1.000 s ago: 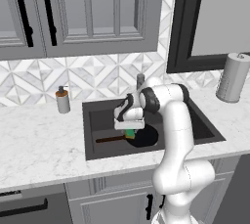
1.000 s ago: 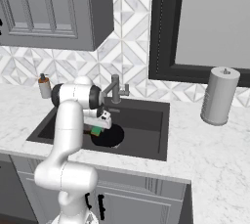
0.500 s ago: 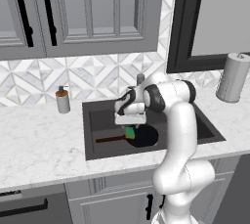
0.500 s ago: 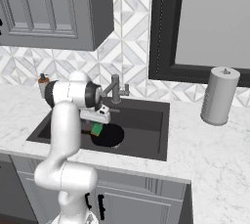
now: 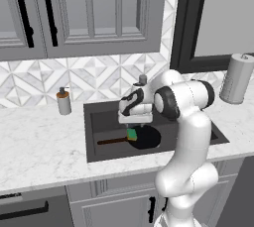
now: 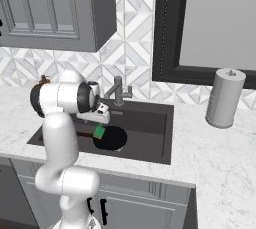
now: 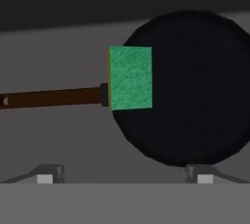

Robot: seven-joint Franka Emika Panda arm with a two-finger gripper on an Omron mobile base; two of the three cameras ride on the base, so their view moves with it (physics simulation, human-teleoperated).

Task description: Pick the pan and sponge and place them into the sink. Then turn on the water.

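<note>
Spread wide and empty, the gripper [image 5: 134, 123] hangs above the sink [image 5: 101, 149], having risen clear of the sponge [image 5: 132, 134] it stood much closer to a second ago, its jaws now a shade further apart. That green block rests on the rim of the black frying pan [image 5: 148, 137], just where the reddish-brown handle joins, and nothing touches it. Seen from the hand, the sponge [image 7: 130, 77] overlaps the pan [image 7: 190, 91] at its left edge, with the two light grey fingertips [image 7: 49, 171] well apart at the bottom. With pan and sponge both lying in the dark basin, the placing part of the job looks done; what remains, by the look of it, is the water, and no stream shows at the grey faucet [image 6: 118, 92]. From the right, the arm folds forward at the elbow, the wrist bent so the gripper [image 6: 98, 119] points down into the sink [image 6: 150, 138], just in front of the faucet.
</note>
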